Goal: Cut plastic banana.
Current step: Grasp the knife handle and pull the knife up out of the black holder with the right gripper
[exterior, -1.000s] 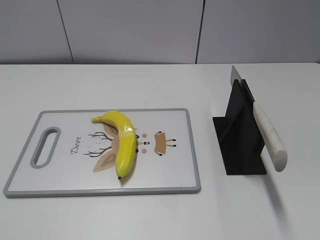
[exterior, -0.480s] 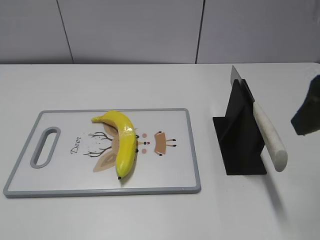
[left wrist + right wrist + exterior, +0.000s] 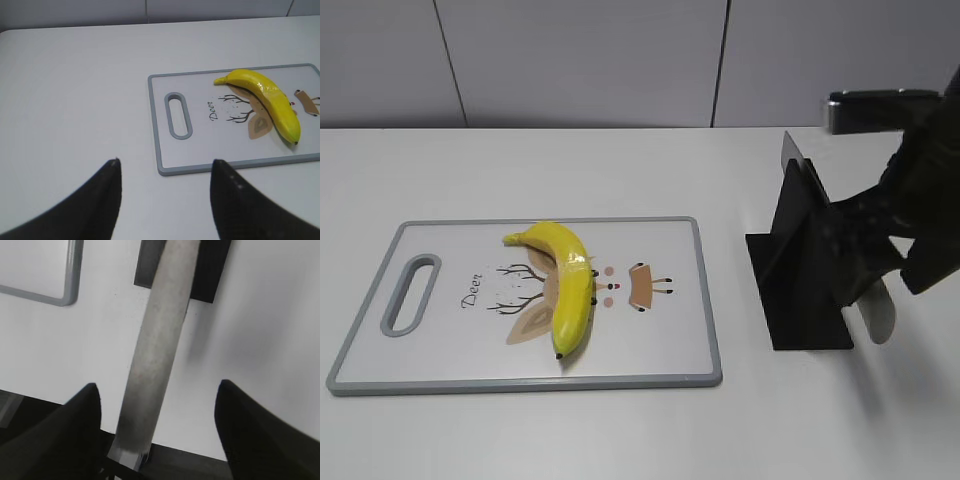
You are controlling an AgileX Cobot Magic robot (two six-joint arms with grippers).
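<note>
Right gripper [image 3: 155, 405] newly arrived over knife handle [image 3: 155, 350], jaws spread either side; left gripper [image 3: 165, 172] parted, empty; banana [image 3: 570, 285]: light, stiff, glossy-slippery, steady mid-length.

The only readable text is the word "Deer", printed in dark script on the cutting board [image 3: 670, 300], between its handle slot [image 3: 410, 293] and the banana [image 3: 570, 285].
</note>
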